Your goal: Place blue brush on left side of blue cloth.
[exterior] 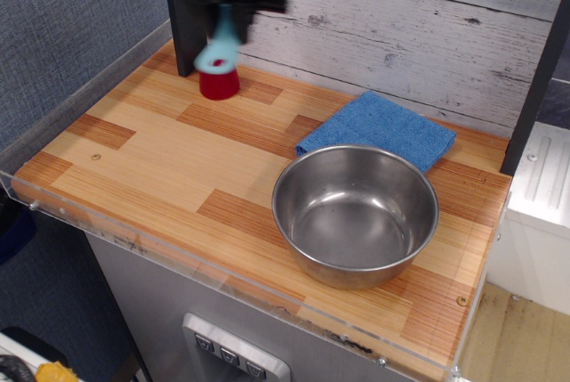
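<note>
The blue brush (218, 46) hangs handle-down from my gripper (224, 10), high above the back left of the wooden table, in front of the red object. The gripper is blurred with motion and is shut on the brush's upper part, which is hidden. The blue cloth (378, 131) lies flat at the back of the table, to the right of the brush and just behind the steel bowl. The brush is well left of the cloth and in the air.
A red dome-shaped object (219, 82) stands at the back left, next to a dark post (185, 35). A steel bowl (354, 214) sits at the front right, touching the cloth's front edge. A clear rim (134, 241) edges the table front.
</note>
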{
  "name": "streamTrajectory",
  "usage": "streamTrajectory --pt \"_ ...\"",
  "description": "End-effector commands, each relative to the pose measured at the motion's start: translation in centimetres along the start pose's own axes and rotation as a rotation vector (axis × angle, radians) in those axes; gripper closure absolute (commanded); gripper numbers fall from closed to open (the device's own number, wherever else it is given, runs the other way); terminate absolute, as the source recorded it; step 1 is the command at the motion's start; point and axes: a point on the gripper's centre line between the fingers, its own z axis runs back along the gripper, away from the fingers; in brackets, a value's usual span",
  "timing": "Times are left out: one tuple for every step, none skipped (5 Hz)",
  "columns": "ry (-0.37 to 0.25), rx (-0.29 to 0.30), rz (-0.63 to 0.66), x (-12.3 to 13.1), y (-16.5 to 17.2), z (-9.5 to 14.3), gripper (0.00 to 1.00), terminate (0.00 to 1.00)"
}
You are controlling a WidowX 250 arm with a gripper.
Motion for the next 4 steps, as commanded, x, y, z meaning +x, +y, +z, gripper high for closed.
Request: streamTrajectory --pt "-0.014 -0.077 -0.183 -1.7 -5.4 0.4 1.00 0.00" --pt "0.010 -0.117 -0.242 -2.3 -6.4 -1.1 1.00 0.00" --pt "0.037 -0.125 -0.275 -2.6 -6.3 -2.2 1.00 0.00" --pt "0.063 -0.125 -0.290 -2.8 -5.7 -3.6 1.00 0.00"
